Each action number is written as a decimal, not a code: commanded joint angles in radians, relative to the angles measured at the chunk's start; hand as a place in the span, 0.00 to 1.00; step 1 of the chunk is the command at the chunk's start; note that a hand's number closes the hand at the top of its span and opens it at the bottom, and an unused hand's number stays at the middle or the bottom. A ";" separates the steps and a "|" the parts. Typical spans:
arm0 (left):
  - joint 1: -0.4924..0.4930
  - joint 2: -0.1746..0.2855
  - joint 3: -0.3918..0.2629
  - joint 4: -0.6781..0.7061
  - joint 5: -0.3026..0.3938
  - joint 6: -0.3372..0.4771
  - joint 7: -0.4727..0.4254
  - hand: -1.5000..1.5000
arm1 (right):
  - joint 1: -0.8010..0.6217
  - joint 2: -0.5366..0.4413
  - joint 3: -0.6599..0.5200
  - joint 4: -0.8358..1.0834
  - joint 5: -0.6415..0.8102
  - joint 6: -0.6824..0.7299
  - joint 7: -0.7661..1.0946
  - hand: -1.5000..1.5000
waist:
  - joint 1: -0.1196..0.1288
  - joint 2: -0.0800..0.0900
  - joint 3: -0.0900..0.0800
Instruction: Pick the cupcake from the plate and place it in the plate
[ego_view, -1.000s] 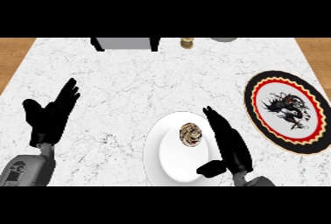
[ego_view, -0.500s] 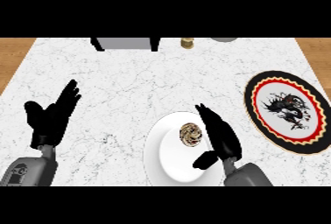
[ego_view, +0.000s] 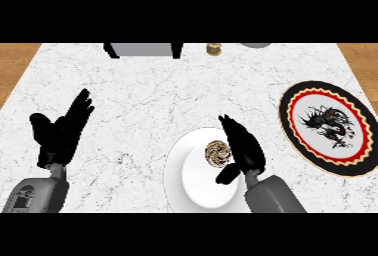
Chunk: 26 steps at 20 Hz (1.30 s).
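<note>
Cupcake (ego_view: 215, 152) on white plate (ego_view: 188, 189), lower centre.
Right hand (ego_view: 244, 149) lay just right of it, fingers straight, thumb apart, holding nothing; left hand (ego_view: 60, 131) far left, open.

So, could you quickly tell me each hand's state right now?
Left hand: open, empty.
Right hand: open beside the small brown cupcake, not holding it.

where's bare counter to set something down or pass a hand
Widest free patch: mid counter, bordered by the grey box at the far edge, the left robot hand and the white plate. A narrower strip lies between the white plate and the patterned plate. Crowded: the white plate, where the right robot hand flanks the cupcake.
</note>
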 joint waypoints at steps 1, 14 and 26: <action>-0.036 0.008 0.034 0.033 -0.001 -0.034 0.000 0.50 | -0.054 0.024 -0.012 0.116 0.019 -0.004 -0.023 0.00 | 0.000 0.001 0.000; 0.015 0.004 0.051 -0.027 -0.021 -0.049 0.022 0.50 | -0.079 0.024 0.026 0.156 -0.025 0.035 -0.132 1.00 | 0.003 0.000 0.000; -0.007 -0.039 0.018 -0.014 -0.041 -0.050 0.018 0.50 | -0.391 0.024 -0.104 0.364 -0.005 -0.200 0.157 1.00 | 0.024 0.006 0.000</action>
